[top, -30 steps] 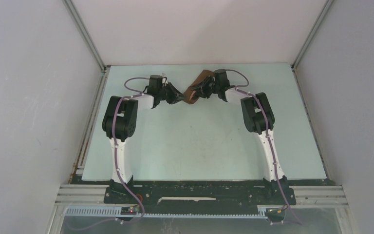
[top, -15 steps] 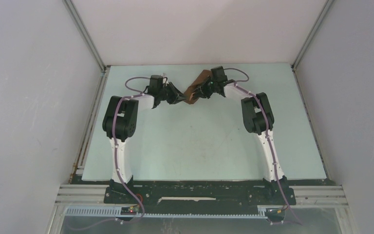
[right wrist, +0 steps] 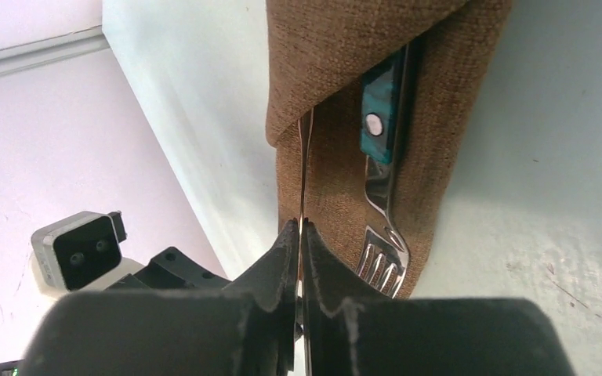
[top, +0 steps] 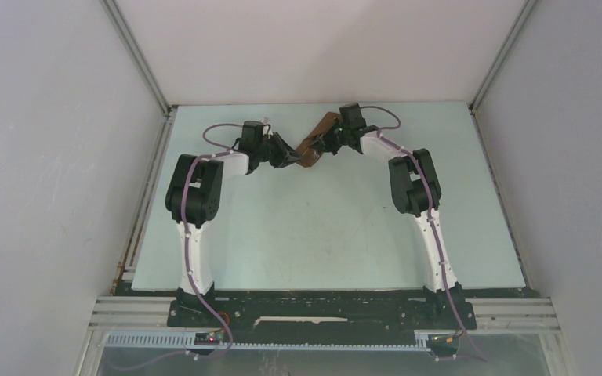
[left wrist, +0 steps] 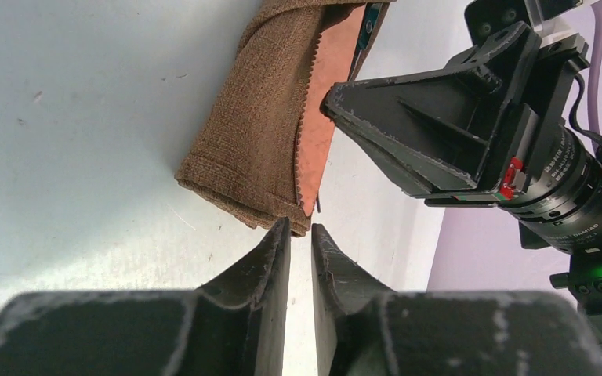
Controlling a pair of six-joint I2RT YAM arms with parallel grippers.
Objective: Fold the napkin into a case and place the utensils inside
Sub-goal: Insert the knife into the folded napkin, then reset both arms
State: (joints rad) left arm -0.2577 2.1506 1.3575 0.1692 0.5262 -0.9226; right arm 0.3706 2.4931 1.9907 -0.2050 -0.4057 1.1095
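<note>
Case [left wrist: 247, 133] lies at the far middle of the desk [top: 321, 227], fork [right wrist: 378, 168] tucked in its fold. Your right pincer [right wrist: 299, 229] is clamped shut on the knife [left wrist: 333, 55], edge-on, probably to slide it in beside the fork. Left pincer [left wrist: 299, 235] sits at the case's near corner, nearly closed and empty, likely bracing the cloth. Case mouth is cut off, so knife depth is unclear.

The case [left wrist: 259, 133] is a plain mid-brown weave with no print on it. The knife [left wrist: 325, 102] is a flat reddish-brown (a shade pinker than the cloth). The fork [right wrist: 382, 180] has a silver head and a mottled teal handle with one silver rivet. The tabletop [top: 321, 235] is pale mint, the fingers [left wrist: 262, 274] are matt black, and the cables [top: 219, 128] are lilac.
</note>
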